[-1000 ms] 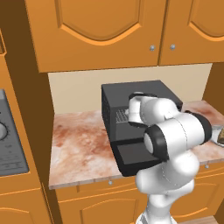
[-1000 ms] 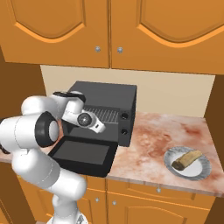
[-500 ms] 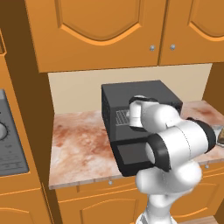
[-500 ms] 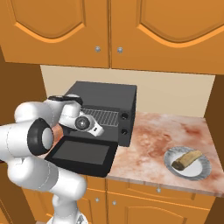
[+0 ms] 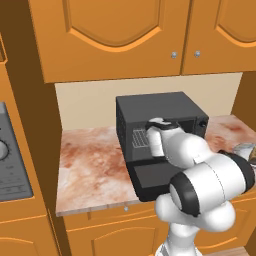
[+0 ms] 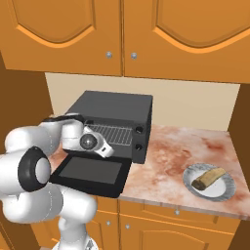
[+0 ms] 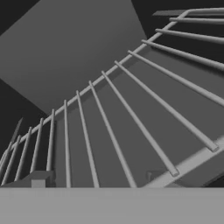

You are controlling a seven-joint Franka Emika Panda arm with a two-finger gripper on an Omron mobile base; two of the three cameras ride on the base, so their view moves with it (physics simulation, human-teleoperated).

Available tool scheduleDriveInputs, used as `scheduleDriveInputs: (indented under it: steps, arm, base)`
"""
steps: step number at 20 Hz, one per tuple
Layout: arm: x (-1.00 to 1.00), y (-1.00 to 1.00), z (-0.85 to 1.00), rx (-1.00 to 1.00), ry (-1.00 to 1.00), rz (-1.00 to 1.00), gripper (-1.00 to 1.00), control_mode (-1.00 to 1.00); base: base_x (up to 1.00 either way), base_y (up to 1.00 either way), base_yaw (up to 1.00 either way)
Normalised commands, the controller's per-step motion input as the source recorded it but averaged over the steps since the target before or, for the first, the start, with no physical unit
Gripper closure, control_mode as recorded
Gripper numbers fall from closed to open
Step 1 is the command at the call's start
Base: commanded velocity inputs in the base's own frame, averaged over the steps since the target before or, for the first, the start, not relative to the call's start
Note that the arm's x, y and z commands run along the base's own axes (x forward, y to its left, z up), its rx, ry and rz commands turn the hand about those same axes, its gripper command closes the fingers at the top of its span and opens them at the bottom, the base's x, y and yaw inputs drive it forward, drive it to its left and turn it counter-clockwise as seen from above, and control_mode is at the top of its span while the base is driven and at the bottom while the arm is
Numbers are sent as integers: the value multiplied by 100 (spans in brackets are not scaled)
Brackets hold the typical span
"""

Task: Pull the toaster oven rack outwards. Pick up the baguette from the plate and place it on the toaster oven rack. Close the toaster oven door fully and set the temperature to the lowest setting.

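Note:
The black toaster oven (image 6: 114, 105) stands on the counter with its door (image 6: 93, 171) folded down flat. The wire rack (image 6: 116, 133) lies inside the cavity. My gripper (image 6: 110, 151) hangs over the door, right at the rack's front edge. In the hand view the rack (image 7: 131, 113) runs close under the camera. My two fingertips (image 7: 39, 178) stand wide apart at the bottom of that view, with rack wires between them, so the gripper is open. The baguette (image 6: 209, 177) lies on the plate (image 6: 191, 185) at the counter's right.
Two knobs sit on the oven's control strip (image 6: 140, 138) to the right of the cavity. Orange wall cabinets (image 6: 127, 34) hang above. Bare marble counter (image 6: 176, 151) stretches between oven and plate. My white arm (image 5: 200, 170) covers the oven's front in the left base view.
My hand has sunk a little and moved outwards, the rack sliding out with it, and the elbow has swung lower. Oven, door, plate and baguette stay put.

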Motion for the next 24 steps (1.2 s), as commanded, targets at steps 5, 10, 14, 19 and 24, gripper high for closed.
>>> scheduleDriveInputs:
  steps: [5,10,14,19,24]
  arm:
    - [-6,0,0,0,28,0,100,-100]
    - [-8,0,0,0,25,0,100,-100]
    - [-33,0,0,0,9,0,100,-100]
    - [-37,0,0,0,7,0,100,-100]
    - [-34,0,6,0,17,2,100,-100]
  base:
    - [0,0,0]
    - [0,0,0]
    - [0,0,0]
    - [0,0,0]
    - [0,0,0]
